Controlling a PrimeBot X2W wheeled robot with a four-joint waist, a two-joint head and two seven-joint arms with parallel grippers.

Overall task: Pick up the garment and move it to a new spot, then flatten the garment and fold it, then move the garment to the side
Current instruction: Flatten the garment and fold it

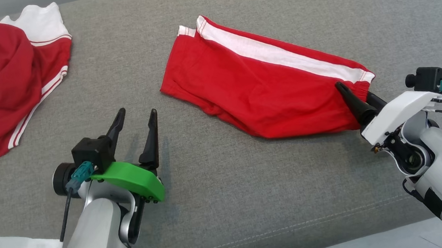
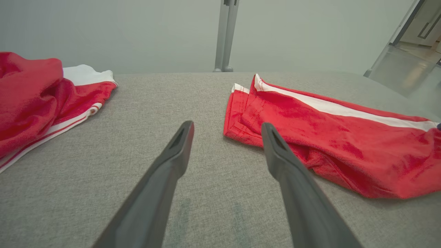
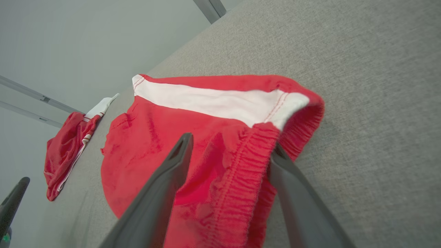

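The garment (image 1: 257,84) is a pair of red shorts with a white side stripe, lying folded on the grey cushioned surface (image 1: 219,189). My right gripper (image 1: 352,92) is open at its elastic waistband end. In the right wrist view the waistband (image 3: 248,162) runs between the two spread fingers (image 3: 172,172); one finger lies over the cloth and the other sits at the waistband's outer edge. My left gripper (image 1: 138,111) stands open over bare fabric surface, a little left of the shorts' leg hem (image 2: 241,117), with nothing between its fingers (image 2: 165,172).
A second red garment (image 1: 2,80) with white trim lies bunched at the far left, also seen in the left wrist view (image 2: 31,100). The surface's front edge (image 1: 337,234) runs along the lower right. A metal post (image 2: 225,34) stands behind the surface.
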